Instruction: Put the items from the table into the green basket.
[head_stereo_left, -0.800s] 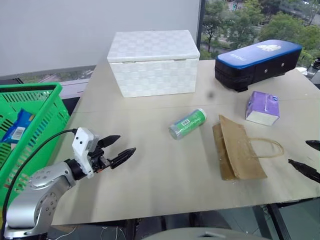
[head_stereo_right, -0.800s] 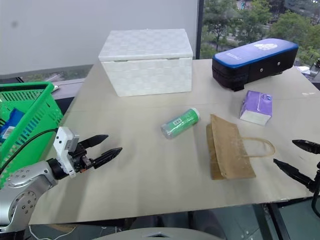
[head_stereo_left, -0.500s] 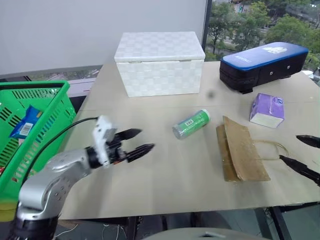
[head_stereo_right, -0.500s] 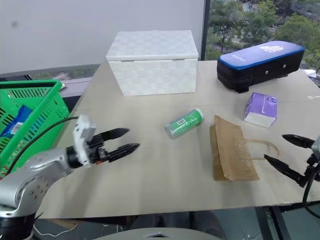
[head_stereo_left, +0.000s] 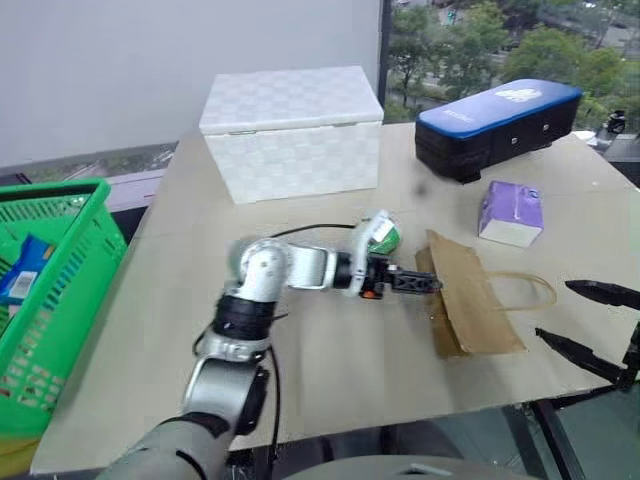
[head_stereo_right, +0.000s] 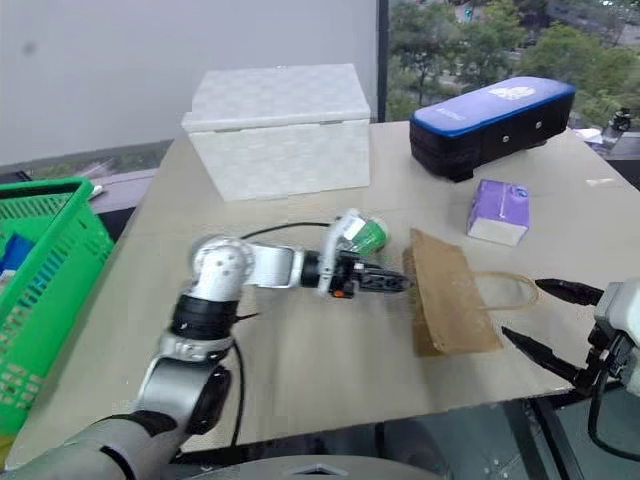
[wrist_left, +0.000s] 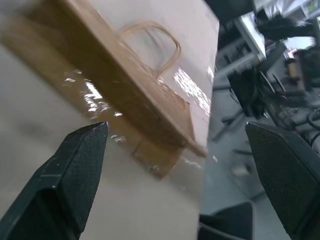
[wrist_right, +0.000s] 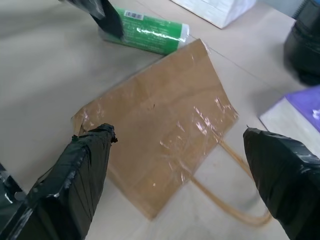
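Note:
On the beige table lie a green roll, a flat brown paper bag with handles and a purple tissue pack. My left gripper reaches across the table, open, its fingertips at the bag's left edge and just in front of the roll. The left wrist view shows the bag beyond the spread fingers, nothing between them. My right gripper hovers open off the bag's right side, facing the bag and the roll. The green basket stands at the far left.
A white checkered lidded box sits at the back of the table, a blue-topped black case at the back right. A blue packet lies inside the basket. The table's front edge runs just below the right gripper.
My left arm has swung right across the table, from near the basket to the bag's left edge beside the roll. The right gripper has moved a little, open. The camera shifted slightly.

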